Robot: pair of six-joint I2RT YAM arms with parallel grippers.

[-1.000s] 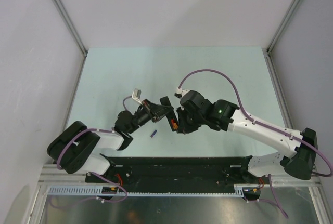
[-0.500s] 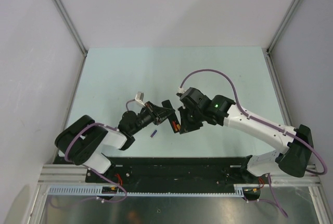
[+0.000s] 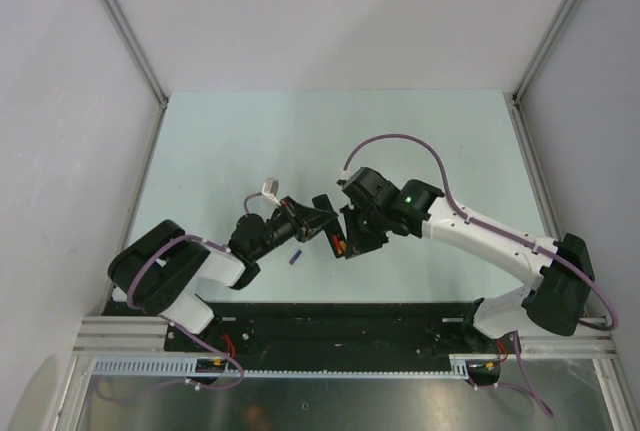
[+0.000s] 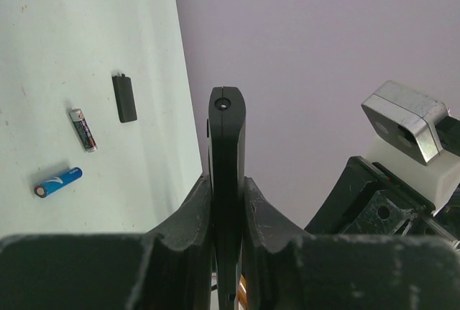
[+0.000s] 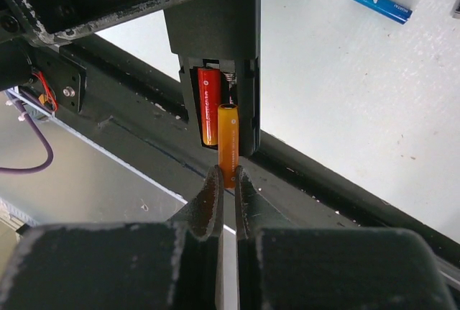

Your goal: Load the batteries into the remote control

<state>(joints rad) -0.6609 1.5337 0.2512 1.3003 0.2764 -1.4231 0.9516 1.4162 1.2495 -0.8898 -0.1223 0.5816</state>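
Near edge, top view: the left arm [image 3: 190, 269] is noted with its shoulder shifted slightly toward the centre compared with a second ago. The elbow link of the right arm [image 3: 480, 236] has been drawn in from the right edge, and its wrist carried a little to the left. Both shifts are small and the left arm's was largely made by the half-second mark, the right arm's only about half.

The blue battery [image 3: 295, 256] is recorded lying on the table [image 3: 300, 131] just in front of the meeting grippers, its position unchanged across the frames.

The right gripper [image 5: 227, 177] is nearly closed, its fingers clamped on the near end of the orange battery [image 5: 228, 141], which is held pointing away from the wrist. The battery's far end is seen overlapping the near edge of the recess in the remote control [image 5: 219, 37], in the free slot beside the red battery [image 5: 208, 105], which is already seated there. Whether the orange battery is touching the recess floor cannot be told.

The left gripper [image 4: 228, 188] is closed on the remote control, which is seen edge-on in the left wrist view, standing up between the fingers. The two grippers are held tip to tip as before.

Farther off, on the table, a dark-labelled battery [image 4: 83, 129] and a dark grey piece [image 4: 124, 98] are seen lying near each other but apart.
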